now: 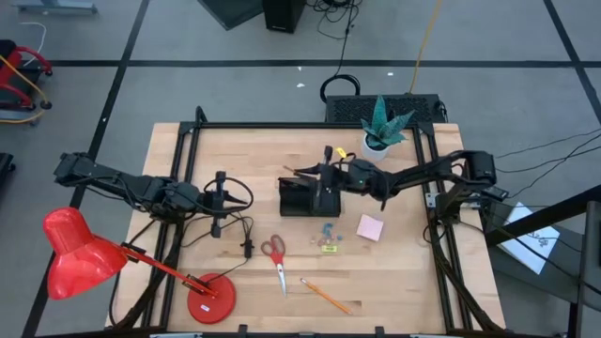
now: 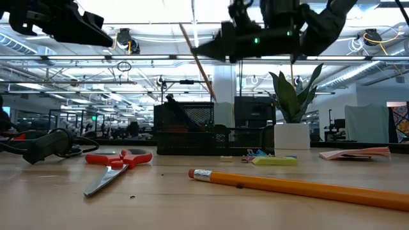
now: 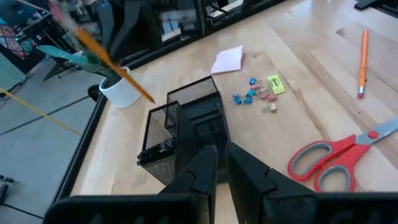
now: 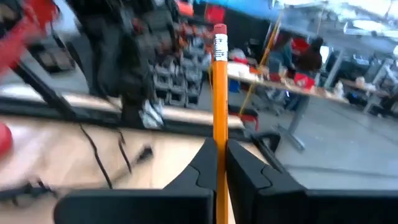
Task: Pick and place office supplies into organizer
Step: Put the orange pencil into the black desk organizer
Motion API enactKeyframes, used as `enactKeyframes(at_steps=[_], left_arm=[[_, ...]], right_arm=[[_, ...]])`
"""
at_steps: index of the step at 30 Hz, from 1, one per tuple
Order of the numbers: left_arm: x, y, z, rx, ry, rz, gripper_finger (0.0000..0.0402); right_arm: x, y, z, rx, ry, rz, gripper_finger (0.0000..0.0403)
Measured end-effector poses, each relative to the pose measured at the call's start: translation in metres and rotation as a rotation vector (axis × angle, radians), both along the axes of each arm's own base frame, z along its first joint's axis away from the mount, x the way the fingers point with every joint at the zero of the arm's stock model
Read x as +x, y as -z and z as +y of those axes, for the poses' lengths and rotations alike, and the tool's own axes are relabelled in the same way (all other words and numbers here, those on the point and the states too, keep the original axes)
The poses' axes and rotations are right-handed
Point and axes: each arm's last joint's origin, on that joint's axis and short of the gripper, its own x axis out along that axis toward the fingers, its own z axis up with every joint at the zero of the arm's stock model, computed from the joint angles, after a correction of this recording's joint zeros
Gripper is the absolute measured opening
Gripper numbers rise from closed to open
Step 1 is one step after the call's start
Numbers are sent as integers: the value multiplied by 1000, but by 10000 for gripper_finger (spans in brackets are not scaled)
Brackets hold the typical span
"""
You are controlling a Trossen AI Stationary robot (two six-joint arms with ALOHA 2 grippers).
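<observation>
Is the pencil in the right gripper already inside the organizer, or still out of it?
Still out. The right gripper pinches the pencil between its fingers, and in the low view the pencil hangs slanted above the organizer.

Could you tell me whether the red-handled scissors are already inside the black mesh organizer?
No, the red-handled scissors lie flat on the wooden table, apart from the black mesh organizer.

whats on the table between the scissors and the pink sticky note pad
In the high view, between the scissors and the pink sticky-note pad lie a cluster of tiny blue clips and a small yellow piece; the rest is bare wood.
</observation>
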Motion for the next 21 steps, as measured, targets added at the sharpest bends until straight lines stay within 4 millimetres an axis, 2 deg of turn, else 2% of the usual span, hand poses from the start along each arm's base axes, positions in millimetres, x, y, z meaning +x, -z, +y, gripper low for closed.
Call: enactKeyframes(at_steps=[6, 16, 21], left_arm=[[0, 0, 0, 4, 0, -1, 44], [0, 0, 0, 11, 1, -2, 44], [0, 0, 0, 10, 0, -4, 44]], right_arm=[[0, -5, 2, -5, -34, -50, 9], [1, -2, 2, 16, -33, -42, 9], [1, -9, 2, 5, -37, -110, 9]])
